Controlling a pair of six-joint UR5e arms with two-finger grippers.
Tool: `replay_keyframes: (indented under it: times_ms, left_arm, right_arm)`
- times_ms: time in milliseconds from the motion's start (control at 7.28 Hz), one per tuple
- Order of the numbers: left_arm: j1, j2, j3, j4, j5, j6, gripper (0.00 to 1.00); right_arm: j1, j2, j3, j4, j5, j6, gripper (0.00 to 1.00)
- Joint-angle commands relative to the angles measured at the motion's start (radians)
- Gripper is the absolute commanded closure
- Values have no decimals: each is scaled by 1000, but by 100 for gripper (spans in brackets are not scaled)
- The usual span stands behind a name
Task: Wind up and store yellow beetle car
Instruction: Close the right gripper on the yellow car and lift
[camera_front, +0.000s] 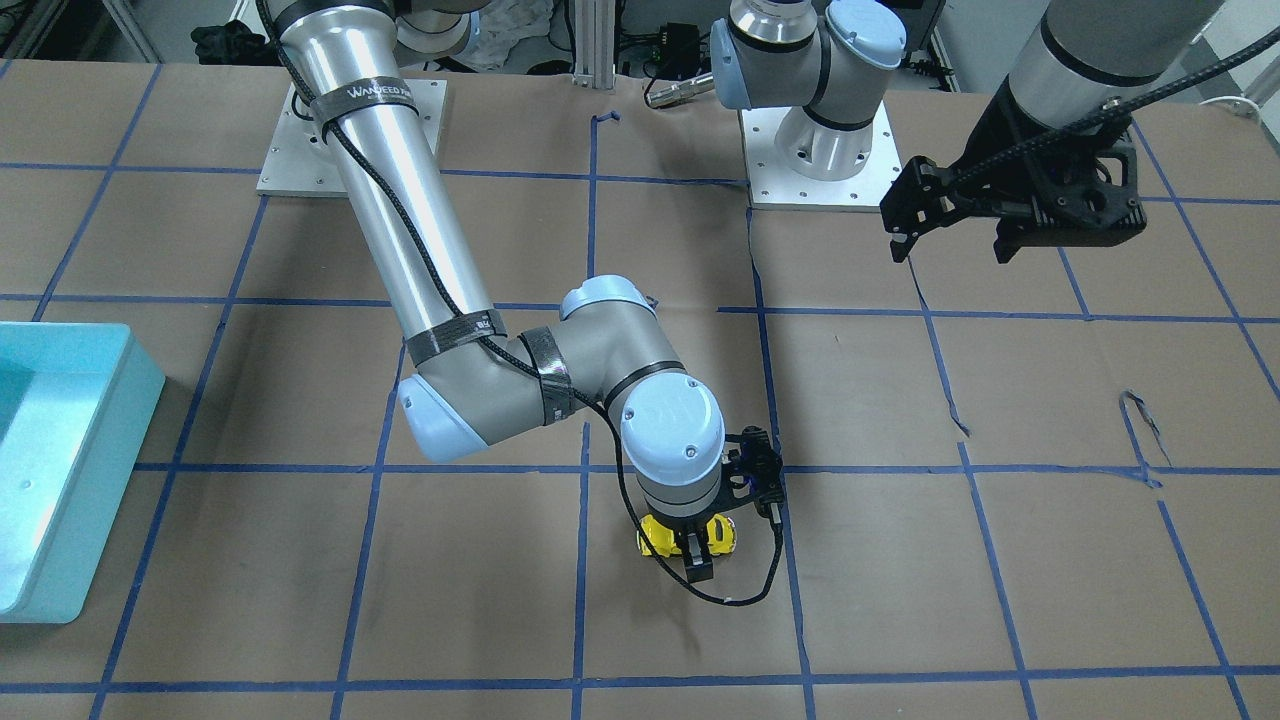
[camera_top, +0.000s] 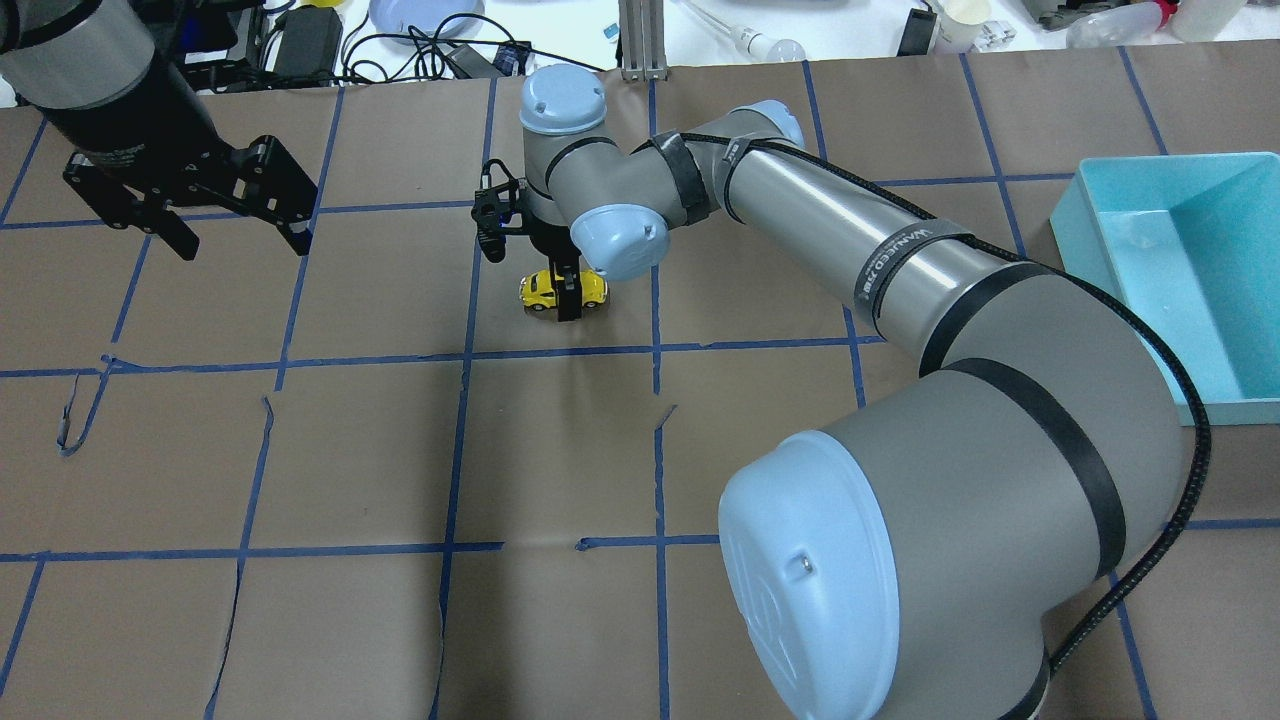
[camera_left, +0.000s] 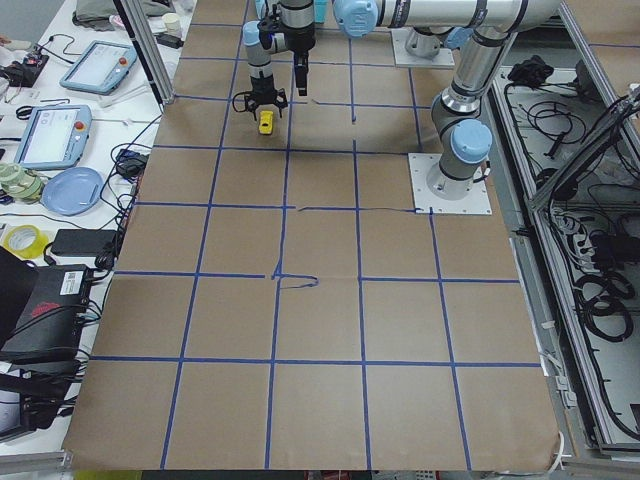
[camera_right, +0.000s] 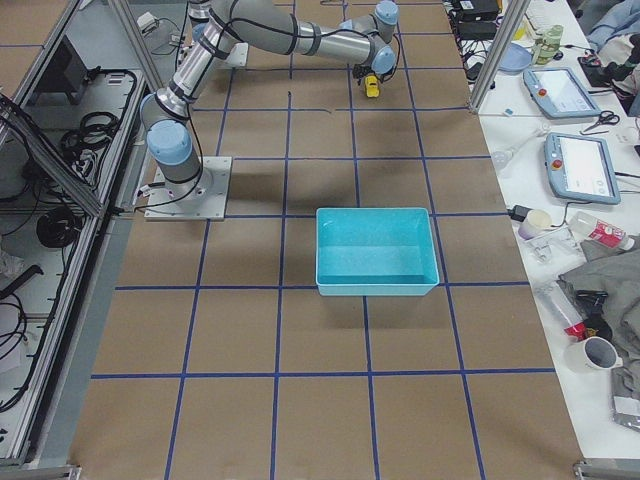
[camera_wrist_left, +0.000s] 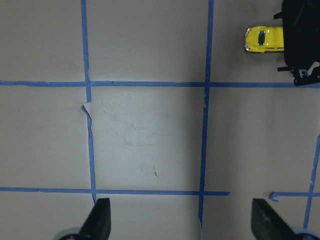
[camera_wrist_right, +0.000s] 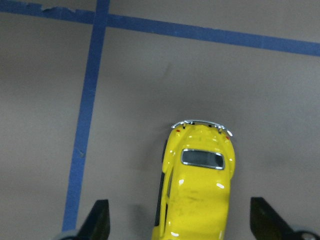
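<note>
I judge I'm at the grasp. The one yellow beetle car (camera_wrist_right: 197, 190) sits on the paper, bottom centre of the right wrist view, neither wound nor stored. The one teal bin (camera_top: 1200, 260) lies far right overhead. Two grippers: the right gripper (camera_wrist_right: 180, 220) straddles the car with jaws apart, and the left gripper (camera_top: 243, 240), upper left overhead, is also spread.

Blue tape (camera_top: 560, 351) grids the brown paper (camera_top: 350, 450), and off its edge a blue plate (camera_left: 72, 190) lies near a tablet (camera_left: 52, 136).
</note>
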Motion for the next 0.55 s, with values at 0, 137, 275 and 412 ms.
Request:
replay_keyframes:
  times_ms: [0, 137, 275, 412]
  left_arm:
    - [0, 0, 0, 1, -1, 1, 0]
    - [0, -1, 0, 1, -1, 1, 0]
    - [0, -2, 0, 1, 1, 1, 0]
    - [0, -2, 0, 1, 1, 2, 0]
  right_arm:
    - [0, -2, 0, -4, -34, -49, 79]
    - [0, -5, 1, -5, -36, -50, 90]
    - [0, -8, 0, -6, -48, -48, 90]
    - [0, -28, 3, -4, -59, -50, 90]
